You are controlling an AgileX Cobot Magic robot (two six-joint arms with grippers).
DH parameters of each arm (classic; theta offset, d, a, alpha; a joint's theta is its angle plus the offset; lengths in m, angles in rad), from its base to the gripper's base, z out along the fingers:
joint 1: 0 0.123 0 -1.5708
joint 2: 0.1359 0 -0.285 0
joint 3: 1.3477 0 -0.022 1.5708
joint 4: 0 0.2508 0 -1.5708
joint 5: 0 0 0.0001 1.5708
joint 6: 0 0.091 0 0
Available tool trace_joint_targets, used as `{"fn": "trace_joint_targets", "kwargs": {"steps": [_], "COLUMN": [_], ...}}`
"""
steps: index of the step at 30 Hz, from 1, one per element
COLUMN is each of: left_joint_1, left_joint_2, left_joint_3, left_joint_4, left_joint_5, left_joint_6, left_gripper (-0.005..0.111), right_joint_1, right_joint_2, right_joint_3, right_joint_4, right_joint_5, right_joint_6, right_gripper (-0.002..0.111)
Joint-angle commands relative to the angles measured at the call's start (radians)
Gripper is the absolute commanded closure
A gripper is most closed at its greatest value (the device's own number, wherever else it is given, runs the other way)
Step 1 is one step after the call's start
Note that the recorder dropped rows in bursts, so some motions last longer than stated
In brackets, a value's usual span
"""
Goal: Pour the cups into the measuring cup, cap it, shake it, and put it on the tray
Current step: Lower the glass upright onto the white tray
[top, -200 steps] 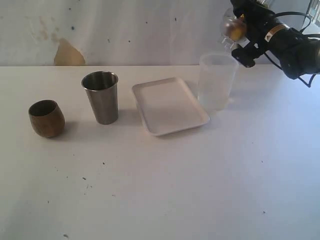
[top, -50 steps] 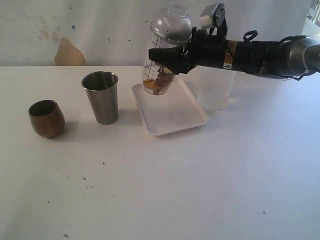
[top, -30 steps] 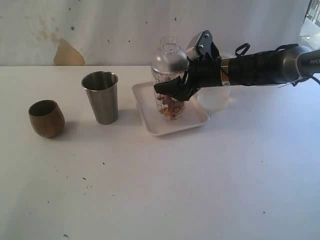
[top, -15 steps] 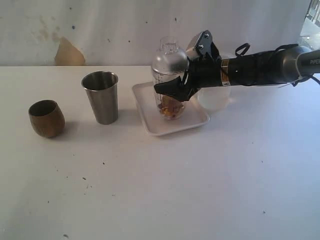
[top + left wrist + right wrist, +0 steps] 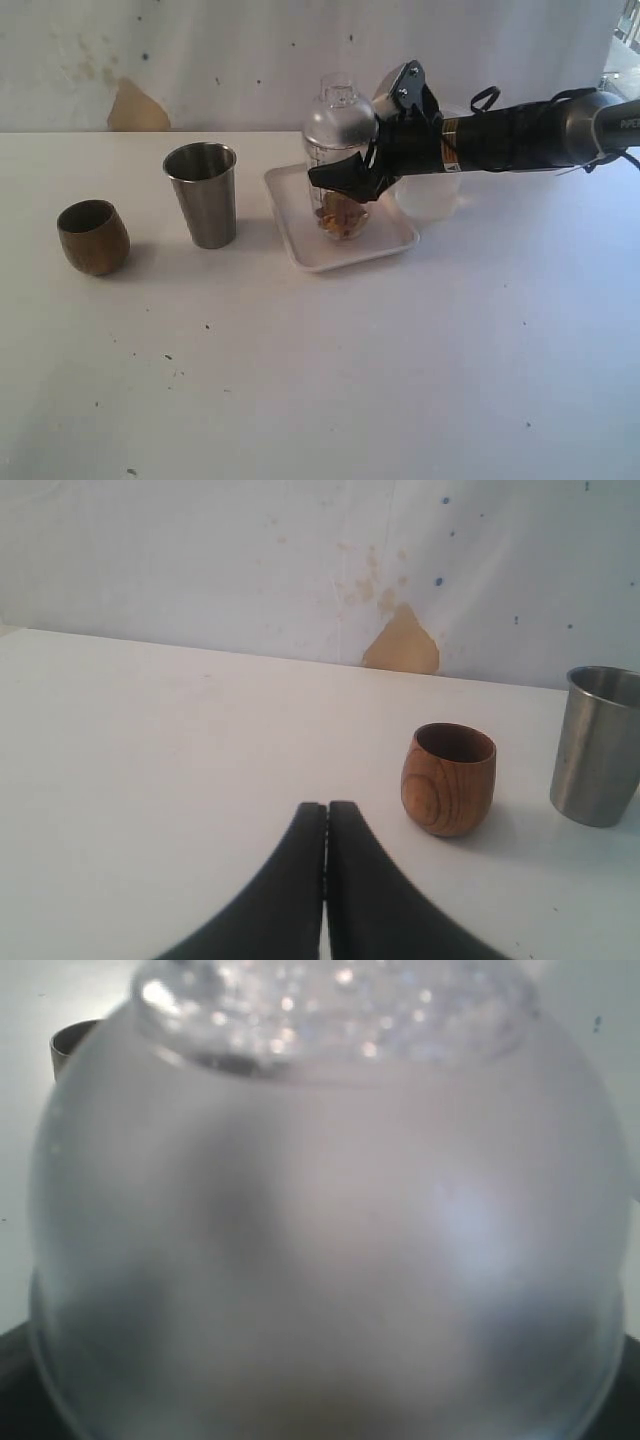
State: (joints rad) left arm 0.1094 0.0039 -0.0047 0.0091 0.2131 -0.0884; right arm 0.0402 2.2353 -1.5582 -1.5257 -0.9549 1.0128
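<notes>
Black tips of the left gripper (image 5: 325, 812) are pressed together on nothing, well above the white table (image 5: 350, 380). Near them stands the small rounded brown wooden cup (image 5: 449, 779), upright, and beside it to the right the taller tapered shiny steel tumbler (image 5: 202, 195), also upright. Next lies the flat white rectangular tray (image 5: 298, 215). On it stands the clear cylindrical measuring cup (image 5: 343, 212) with brownish-orange bits at the bottom, topped by the clear dome-shaped cap (image 5: 340, 120). The right gripper (image 5: 345, 180) is clamped around the cup's middle. A frosted translucent tumbler (image 5: 432, 200) stands behind the arm, just beside the tray
</notes>
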Motion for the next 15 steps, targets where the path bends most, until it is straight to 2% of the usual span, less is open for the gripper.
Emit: {"fn": "trace_joint_targets", "kwargs": {"steps": [1, 15], "left_joint_1": [-0.001, -0.001], "left_joint_2": [-0.004, -0.004], "left_joint_3": [0.005, 0.005], "left_joint_4": [-0.001, -0.001], "left_joint_5": [-0.010, -0.010], "left_joint_6": [0.000, 0.000], "left_gripper": [0.106, 0.106], "right_joint_1": [0.000, 0.000], "right_joint_2": [-0.010, -0.010], "right_joint_3": [0.001, 0.001], "right_joint_4": [0.034, 0.034], "right_joint_5": [-0.067, -0.101], "right_joint_6": [0.066, 0.072], "right_gripper": [0.108, 0.108]}}
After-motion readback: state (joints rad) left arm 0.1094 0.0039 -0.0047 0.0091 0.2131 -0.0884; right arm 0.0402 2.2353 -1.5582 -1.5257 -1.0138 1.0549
